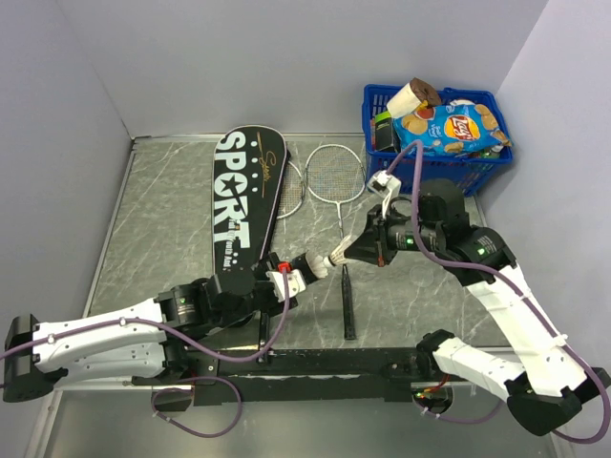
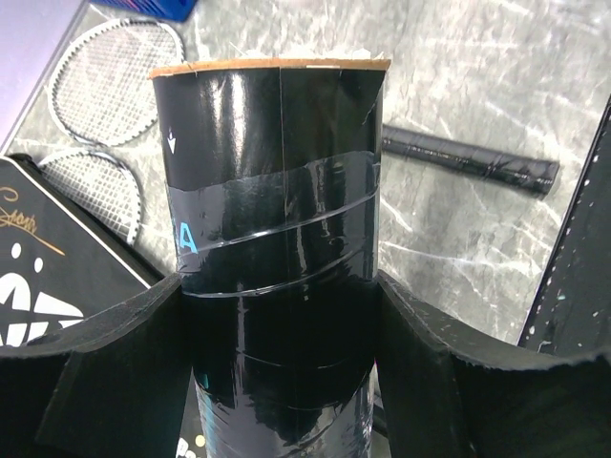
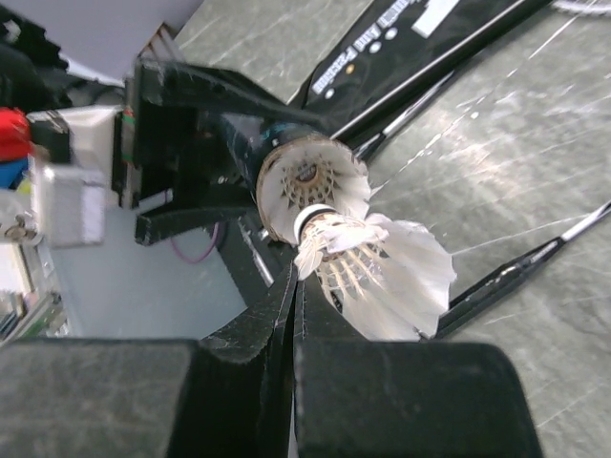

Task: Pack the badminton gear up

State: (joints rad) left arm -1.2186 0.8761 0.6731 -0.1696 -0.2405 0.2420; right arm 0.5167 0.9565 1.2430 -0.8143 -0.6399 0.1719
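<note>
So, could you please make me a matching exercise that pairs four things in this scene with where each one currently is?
Things:
1. tube
2. shuttlecock
3. SPORT cover
4. blue basket

Places:
A. lying flat on the table, left of the rackets
B. at the far right corner, holding snack packets
C. clamped in the left gripper
D. pinched in the right gripper, at the tube's open mouth

Pairs: 1-C; 2-D; 3-A; 4-B
</note>
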